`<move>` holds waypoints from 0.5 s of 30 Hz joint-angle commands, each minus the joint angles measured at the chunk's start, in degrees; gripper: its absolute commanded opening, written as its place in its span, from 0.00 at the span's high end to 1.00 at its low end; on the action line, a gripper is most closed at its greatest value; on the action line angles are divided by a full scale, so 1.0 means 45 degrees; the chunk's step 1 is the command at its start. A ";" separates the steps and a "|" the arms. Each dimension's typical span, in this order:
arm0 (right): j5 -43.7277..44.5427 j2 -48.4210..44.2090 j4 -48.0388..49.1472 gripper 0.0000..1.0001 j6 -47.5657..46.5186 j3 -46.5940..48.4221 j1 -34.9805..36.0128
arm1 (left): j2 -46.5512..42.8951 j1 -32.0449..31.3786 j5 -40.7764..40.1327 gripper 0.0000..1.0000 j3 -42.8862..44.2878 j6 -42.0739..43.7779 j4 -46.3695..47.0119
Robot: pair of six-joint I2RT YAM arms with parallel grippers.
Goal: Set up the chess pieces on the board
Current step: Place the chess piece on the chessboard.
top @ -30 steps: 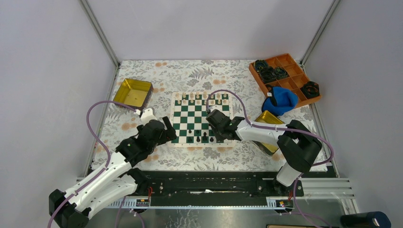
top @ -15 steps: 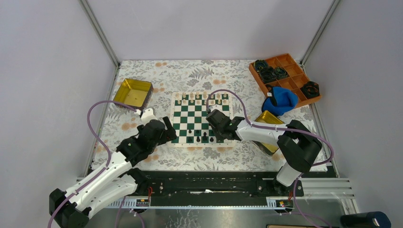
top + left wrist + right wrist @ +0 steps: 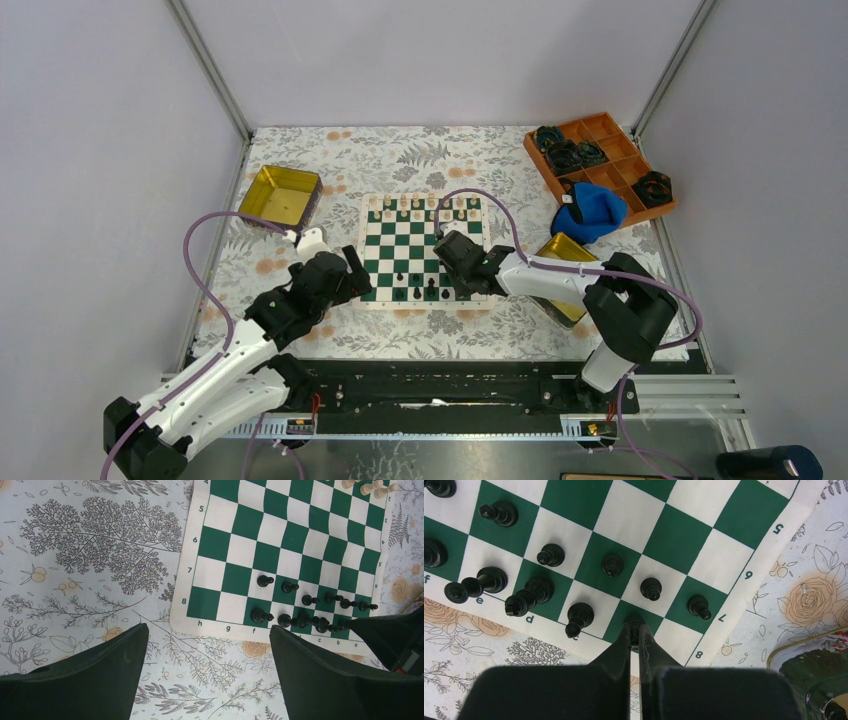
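Change check: against the overhead shots from the last second, nothing has shifted. Both my arms sit in the same pose, and no piece on the board (image 3: 400,240) has moved. I read this as a pause in the middle of a placement, not progress.

My right pincer (image 3: 635,629) has its fingers pressed together, tips down over the green square b8 in the near row, one in from the corner. A small dark nub shows right at the tips. It may be the head of a black piece pinched there, but I cannot confirm it.

My left pincer (image 3: 206,637) has its fingers wide apart and holds nothing. It hovers over the counter (image 3: 90,555) just off the board's left edge, by the h8 corner.

Task state: the black pieces (image 3: 551,555) stand as pawns on row 7 from f across to a, with back-row pieces from f toward c. The g and h squares in both rows are bare. The cream pieces (image 3: 420,204) are lined along the far edge. Judgement: the black side is only partly set, with the g and h files outstanding.

Writing: only the board's border coordinates can be read.
- Left wrist view: h, g, f, then c, b, a along the near edge, and 5 to 8 up the side.
- Right wrist view: f, e, d, c and 5, 6, 7, 8, seen rotated.
- No brand or maker's mark is legible anywhere.
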 commanded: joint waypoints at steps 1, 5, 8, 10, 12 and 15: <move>-0.0074 -0.0294 -0.0156 1.00 -0.0050 0.0058 0.0131 | -0.0048 0.0099 -0.0263 0.01 -0.0118 -0.0188 0.0398; -0.0140 -0.0361 -0.0283 1.00 -0.0030 0.0053 0.0136 | -0.0019 0.0099 -0.0266 0.01 -0.0110 -0.0187 0.0411; -0.0164 -0.0385 -0.0355 1.00 -0.0045 0.0067 0.0136 | 0.0008 0.0115 -0.0264 0.01 -0.0105 -0.0188 0.0400; -0.0205 -0.0351 -0.0364 1.00 -0.0045 0.0072 0.0134 | 0.0012 0.0118 -0.0248 0.01 -0.0100 -0.0188 0.0399; -0.0299 -0.0290 -0.0400 1.00 -0.0033 0.0072 0.0129 | 0.0006 0.0118 -0.0247 0.01 -0.0110 -0.0184 0.0392; -0.0372 -0.0169 -0.0401 1.00 -0.0033 0.0063 0.0126 | -0.0011 0.0119 -0.0242 0.01 -0.0100 -0.0188 0.0374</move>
